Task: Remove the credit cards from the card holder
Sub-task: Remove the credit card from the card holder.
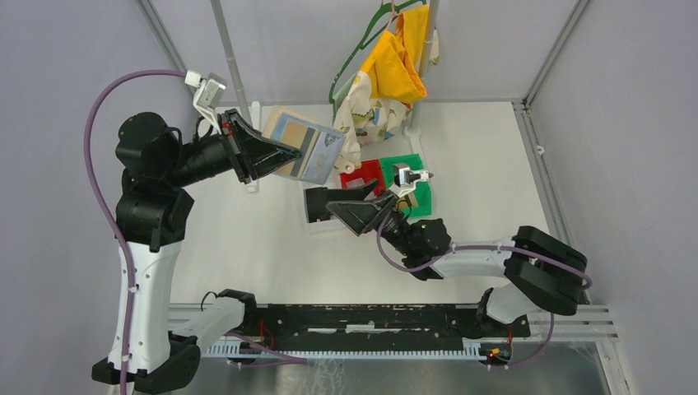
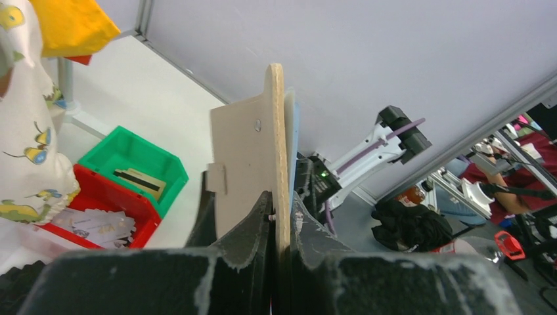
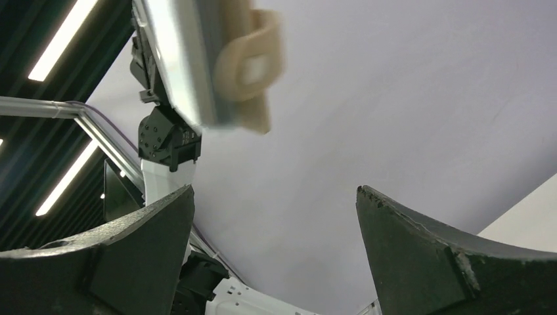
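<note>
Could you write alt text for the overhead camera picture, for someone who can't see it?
The left gripper holds a tan card holder up above a white table, while the right gripper is open close by. Behind them sit a red bin and a green bin, with colourful cloths hanging at the back.
</note>
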You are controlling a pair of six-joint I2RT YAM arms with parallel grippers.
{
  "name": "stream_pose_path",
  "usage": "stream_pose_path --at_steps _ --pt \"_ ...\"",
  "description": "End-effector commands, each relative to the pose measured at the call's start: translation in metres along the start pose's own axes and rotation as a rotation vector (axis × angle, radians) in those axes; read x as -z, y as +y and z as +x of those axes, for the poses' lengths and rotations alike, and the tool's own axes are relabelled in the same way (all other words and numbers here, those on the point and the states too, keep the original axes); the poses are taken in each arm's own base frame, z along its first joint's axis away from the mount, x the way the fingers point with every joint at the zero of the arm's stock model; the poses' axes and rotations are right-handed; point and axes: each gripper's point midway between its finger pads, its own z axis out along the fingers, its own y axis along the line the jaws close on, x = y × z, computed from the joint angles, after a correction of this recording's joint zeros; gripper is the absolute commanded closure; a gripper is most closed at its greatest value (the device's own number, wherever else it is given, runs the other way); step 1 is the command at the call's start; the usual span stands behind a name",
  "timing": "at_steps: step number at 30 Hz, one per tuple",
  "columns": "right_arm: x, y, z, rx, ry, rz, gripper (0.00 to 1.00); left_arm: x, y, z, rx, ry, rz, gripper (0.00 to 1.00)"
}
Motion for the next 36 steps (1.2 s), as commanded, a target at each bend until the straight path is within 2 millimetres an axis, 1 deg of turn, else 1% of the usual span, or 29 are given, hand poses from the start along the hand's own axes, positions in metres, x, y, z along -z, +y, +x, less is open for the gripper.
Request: stream_pose_path --at_steps 1,4,8,9,11,14,16,18,22,25,26,29,32,35,36 --pt "0.027 0.114 -0.069 0.059 -0.251 -0.401 0.02 0.003 -0.004 -0.025 -0.115 -0.072 -0.040 0.91" --pt "0.015 0.119 -0.070 0.055 -0.257 -0.432 0.02 0.001 -0.010 -0.026 -0.091 -0.077 0.000 0.90" --pt "-0.005 0.111 -0.068 0.011 -0.266 -0.441 0.02 0.002 -0.015 -0.026 -0.093 -0.073 0.015 0.90" --pt "-0.010 0.112 -0.068 0.007 -0.273 -0.451 0.02 0.003 -0.017 -0.026 -0.094 -0.071 0.020 0.90" --pt "-0.016 0.116 -0.069 0.011 -0.279 -0.472 0.02 0.003 -0.018 -0.027 -0.093 -0.070 0.023 0.90" --pt "-0.022 0.129 -0.073 0.021 -0.289 -0.517 0.02 0.003 -0.018 -0.026 -0.089 -0.064 0.026 0.90" --pt "-0.023 0.137 -0.070 0.018 -0.266 -0.557 0.02 0.004 -0.020 -0.025 -0.087 -0.063 0.029 0.90" --pt "-0.024 0.143 -0.073 0.014 -0.271 -0.572 0.02 0.004 -0.020 -0.026 -0.080 -0.064 0.034 0.90" --pt "-0.031 0.141 -0.079 -0.017 -0.306 -0.565 0.02 0.003 -0.025 -0.029 -0.061 -0.074 0.053 0.90" --pt "-0.038 0.126 -0.079 -0.076 -0.323 -0.530 0.02 0.004 -0.029 -0.030 -0.057 -0.077 0.064 0.90" --pt "-0.039 0.125 -0.080 -0.087 -0.328 -0.527 0.02 0.004 -0.030 -0.031 -0.060 -0.078 0.064 0.91" --pt "-0.039 0.135 -0.083 -0.076 -0.324 -0.558 0.02 0.004 -0.027 -0.029 -0.061 -0.074 0.055 0.91" --pt "-0.035 0.155 -0.085 -0.045 -0.300 -0.624 0.03 0.003 -0.021 -0.025 -0.060 -0.063 0.036 0.91" --pt "-0.025 0.179 -0.092 -0.011 -0.296 -0.681 0.02 0.002 -0.010 -0.022 -0.071 -0.055 0.002 0.91" --pt "-0.022 0.183 -0.094 -0.004 -0.302 -0.684 0.02 0.001 -0.006 -0.020 -0.071 -0.049 -0.010 0.91"
